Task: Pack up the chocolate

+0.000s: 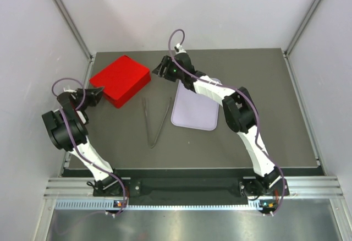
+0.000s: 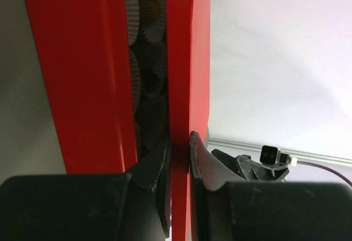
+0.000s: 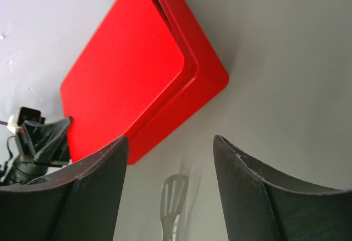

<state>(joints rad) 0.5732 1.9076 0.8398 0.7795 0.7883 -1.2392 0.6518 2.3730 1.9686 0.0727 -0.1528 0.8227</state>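
Inside the red box [image 2: 82, 76], only left wrist shows paper cups [image 2: 147, 10]

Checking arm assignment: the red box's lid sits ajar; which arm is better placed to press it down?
Probably right: the right gripper is free, jaws apart, beside the red box. The left gripper pinches the lid at its rim.

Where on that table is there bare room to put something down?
The table's right side, beyond the lilac mat, is bare; so is the near strip below the tongs. Crowded around the red box, where the left arm and right arm reach.
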